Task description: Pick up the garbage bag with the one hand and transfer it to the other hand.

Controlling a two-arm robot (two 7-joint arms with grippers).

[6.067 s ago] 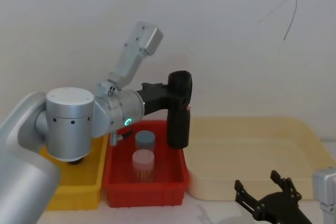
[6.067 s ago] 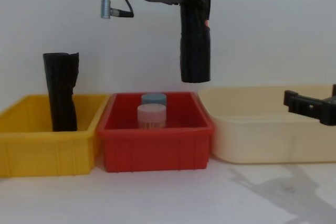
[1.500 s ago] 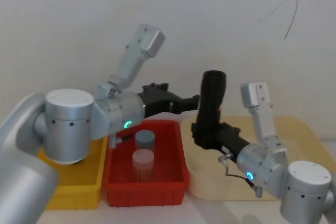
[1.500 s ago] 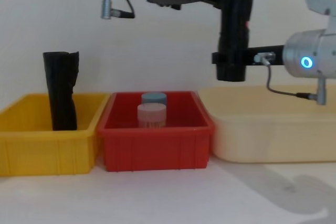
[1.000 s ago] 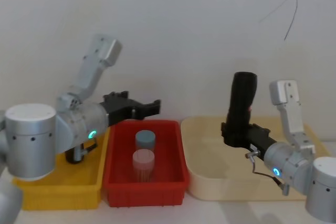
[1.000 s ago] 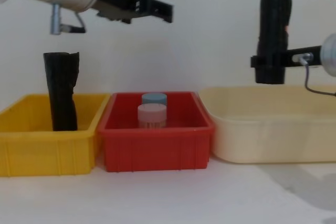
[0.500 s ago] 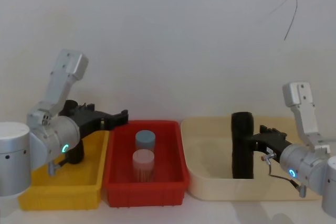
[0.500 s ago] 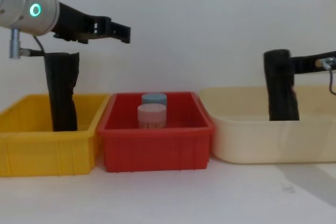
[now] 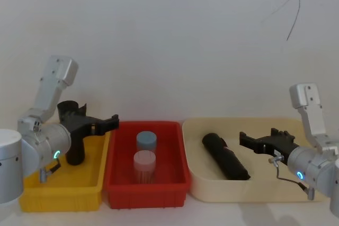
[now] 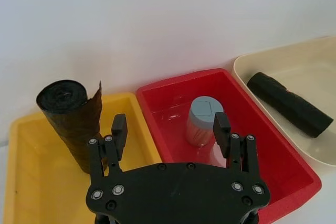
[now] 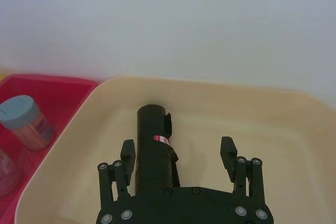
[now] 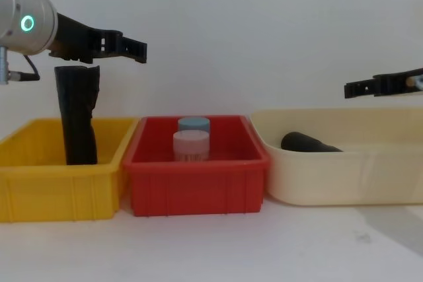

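The garbage bag (image 9: pixel 225 156) lies on its side in the cream tray (image 9: pixel 238 189), a black roll with a small red spot; it also shows as the black roll (image 11: pixel 154 148) below the fingers in the right wrist view and as the roll (image 12: pixel 307 142) low in the tray from the chest. My right gripper (image 9: pixel 254 138), blue-lit, hovers open just above the bag's near end, holding nothing. My left gripper (image 9: pixel 108 121), green-lit, hangs open and empty over the yellow bin (image 9: pixel 63 197), next to the red bin.
A second black roll with a ragged top (image 12: pixel 77 117) stands upright in the yellow bin. The red bin (image 9: pixel 145 191) between the other two holds a blue-lidded jar (image 9: pixel 146 141) and a pink-lidded jar (image 9: pixel 144 162). A white wall rises close behind.
The right gripper set the bag in the tray and let go; the bag went from upright to lying flat. The left gripper drew back left over the yellow bin.
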